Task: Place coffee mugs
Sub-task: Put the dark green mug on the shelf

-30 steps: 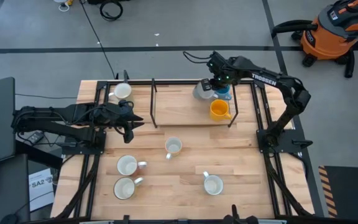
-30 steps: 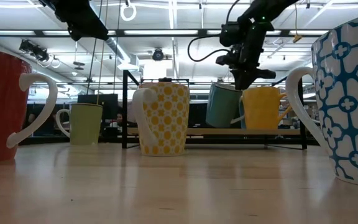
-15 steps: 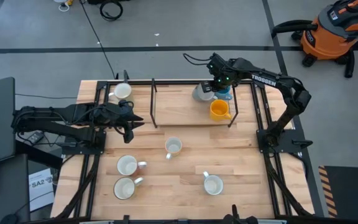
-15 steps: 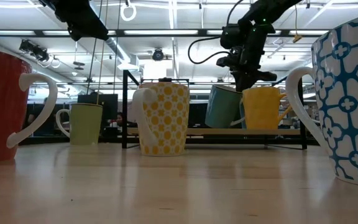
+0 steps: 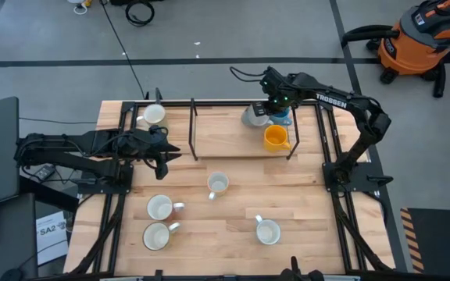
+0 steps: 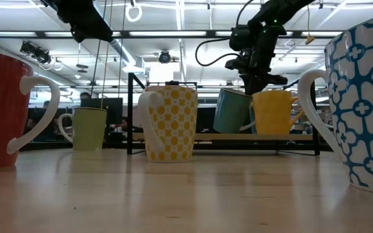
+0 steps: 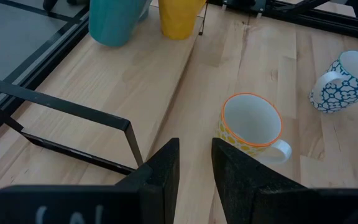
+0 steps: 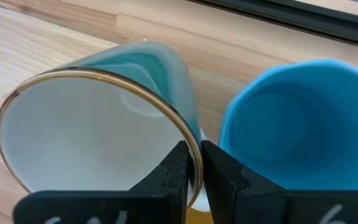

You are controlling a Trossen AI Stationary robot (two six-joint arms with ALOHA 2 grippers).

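Pale wood planking makes up the table (image 5: 233,211), and at its 1 o'clock corner the right hand (image 5: 270,109) pinches the thin gold-edged rim of a tilted teal mug (image 8: 98,124), one finger inside the white bowl and one outside; from above that mug is mostly hidden under the wrist, showing only as a grey curve. A bright blue mug (image 8: 291,124) sits just beside it, cut off at the picture's edge in the right wrist view, and a glossy yellow mug (image 5: 275,137) stands just beside both, toward 5 o'clock, on the raised wooden shelf inside a thin black metal frame (image 5: 192,129). The left hand (image 5: 172,151) hangs at 9 o'clock above bare planks, its fingers slightly parted on nothing. A dotted yellow mug (image 5: 218,184) stands near the centre with open room around it. Two white-looking mugs (image 5: 159,208) sit near each other at 7 o'clock, another mug (image 5: 268,231) at 5 o'clock, and a pale one (image 5: 154,114) at 11 o'clock near the table's edge. In the low view a red mug (image 6: 5,103) and a blue-patterned mug (image 6: 361,103) are cropped at the sides.
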